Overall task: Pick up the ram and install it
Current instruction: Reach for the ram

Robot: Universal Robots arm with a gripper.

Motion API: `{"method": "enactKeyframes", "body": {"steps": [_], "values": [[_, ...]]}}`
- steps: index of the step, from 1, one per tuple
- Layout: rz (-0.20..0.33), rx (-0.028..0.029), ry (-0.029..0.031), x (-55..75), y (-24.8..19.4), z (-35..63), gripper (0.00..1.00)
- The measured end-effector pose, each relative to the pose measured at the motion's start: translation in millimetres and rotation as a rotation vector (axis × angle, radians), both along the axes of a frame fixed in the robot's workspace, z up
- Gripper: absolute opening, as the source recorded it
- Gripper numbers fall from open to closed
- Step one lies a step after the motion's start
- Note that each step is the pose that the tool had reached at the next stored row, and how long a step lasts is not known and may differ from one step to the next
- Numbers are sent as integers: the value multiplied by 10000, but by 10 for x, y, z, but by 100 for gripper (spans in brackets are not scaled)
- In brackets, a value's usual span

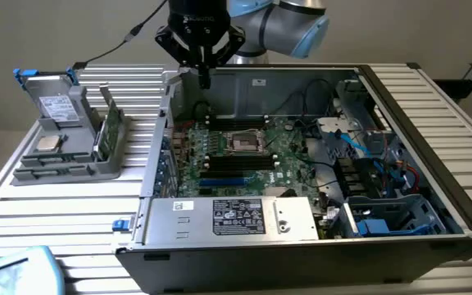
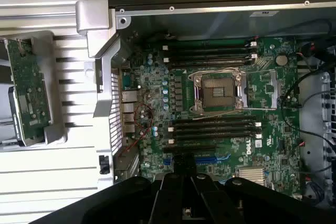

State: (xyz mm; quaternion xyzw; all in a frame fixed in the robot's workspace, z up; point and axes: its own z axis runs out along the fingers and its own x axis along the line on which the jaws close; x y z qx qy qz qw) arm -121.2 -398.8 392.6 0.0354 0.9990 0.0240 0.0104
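The motherboard [image 2: 278,124] carries white DELL lettering [image 2: 251,149] beside its black slots [image 2: 215,128]. The power supply's [image 1: 297,216] black label [image 1: 238,216], at the board's six o'clock in the exterior view, is illegible.

Open computer case [image 1: 302,264] (motherboard [image 2: 152,82] inside), slatted table [image 1: 47,209]

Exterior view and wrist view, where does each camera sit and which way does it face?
Exterior view: off the arm, raised, looking obliquely down into the open computer case; the arm and claw show.
Wrist view: on the wrist, looking down at the motherboard; the dark claw shows.
Shared: the motherboard and its processor socket.
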Motion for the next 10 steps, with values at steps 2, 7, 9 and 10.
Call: {"method": "enactKeyframes", "body": {"steps": [2,7,9,10], "values": [[0,0,0,0,0,0,11],[0,0,-1,0,0,0,11],[0,0,0,0,0,0,11],[-1,1,0,-6,-1,0,11]]}}
